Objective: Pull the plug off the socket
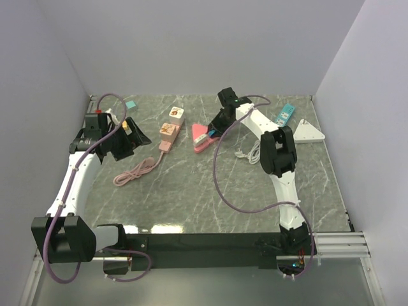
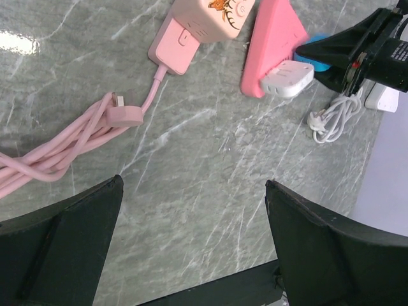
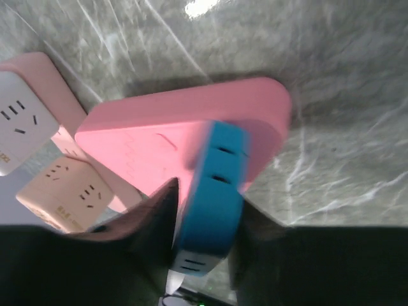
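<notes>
Blue plug [image 3: 213, 191] sitting on pink socket [image 3: 146, 137], mid-table; your right gripper [image 3: 205, 223] clamping plug's sides. Your left gripper [image 2: 193, 191] hovering wide open, holding nothing, near pink cable [image 2: 57, 153].

Looks like a robotics lab test cell: plain pale wall panels [image 1: 191, 44] boxing in a grey marble-pattern tabletop [image 1: 191, 191], aluminium rails [image 1: 341, 243] at the near edge.

In the right wrist view the blue plug [image 3: 213, 191] is blurred, and its near end shows between the dark fingers [image 3: 156, 223]. The left wrist view cuts the pink cable [image 2: 57, 146] at the left edge and the cream cube socket [image 2: 210, 16] at the top.
</notes>
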Tool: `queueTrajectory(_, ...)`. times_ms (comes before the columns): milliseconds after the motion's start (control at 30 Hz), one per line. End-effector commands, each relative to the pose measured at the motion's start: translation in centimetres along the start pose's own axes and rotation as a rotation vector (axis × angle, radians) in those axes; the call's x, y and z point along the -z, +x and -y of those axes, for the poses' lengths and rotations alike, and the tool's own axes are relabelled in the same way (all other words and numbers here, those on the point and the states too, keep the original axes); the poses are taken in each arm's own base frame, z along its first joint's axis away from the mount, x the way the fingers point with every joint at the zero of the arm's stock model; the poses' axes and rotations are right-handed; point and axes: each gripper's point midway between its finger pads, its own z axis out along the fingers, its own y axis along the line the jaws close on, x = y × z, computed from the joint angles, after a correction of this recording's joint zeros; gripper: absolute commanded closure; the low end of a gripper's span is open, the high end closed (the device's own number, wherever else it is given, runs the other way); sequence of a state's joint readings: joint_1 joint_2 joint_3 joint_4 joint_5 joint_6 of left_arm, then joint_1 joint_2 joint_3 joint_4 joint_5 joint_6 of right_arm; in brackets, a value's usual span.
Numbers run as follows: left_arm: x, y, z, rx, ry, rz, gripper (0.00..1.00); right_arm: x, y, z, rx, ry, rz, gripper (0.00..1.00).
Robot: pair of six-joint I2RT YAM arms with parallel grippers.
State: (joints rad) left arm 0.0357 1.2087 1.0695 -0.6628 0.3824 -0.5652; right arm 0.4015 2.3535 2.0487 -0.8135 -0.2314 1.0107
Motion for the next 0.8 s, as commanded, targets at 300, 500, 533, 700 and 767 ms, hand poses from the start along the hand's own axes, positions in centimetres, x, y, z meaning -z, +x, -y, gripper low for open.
queueTrajectory(300,-0.1,1.6,2.4,-0.038,0.134,-0.052,0.01,3.9,3.0,0.3,0.272,-0.128,-0.152,1.00)
queueTrajectory(500,-2.3,5.4,5.2,-0.119,0.194,-0.185,0.06,5.5,6.3,4.4,0.599,0.012,-0.275,1.00)
queueTrajectory(533,-2.9,6.0,5.4,-0.123,0.196,-0.209,0.12,5.6,6.7,5.5,0.643,0.040,-0.291,1.00)
queueTrajectory(700,-5.1,8.7,7.5,-0.152,0.249,-0.269,0.43,5.9,10.1,7.3,0.720,0.045,-0.330,1.00)
queueTrajectory(767,-6.4,10.2,7.9,-0.176,0.246,-0.305,0.51,5.8,11.7,8.1,0.724,0.047,-0.356,1.00)
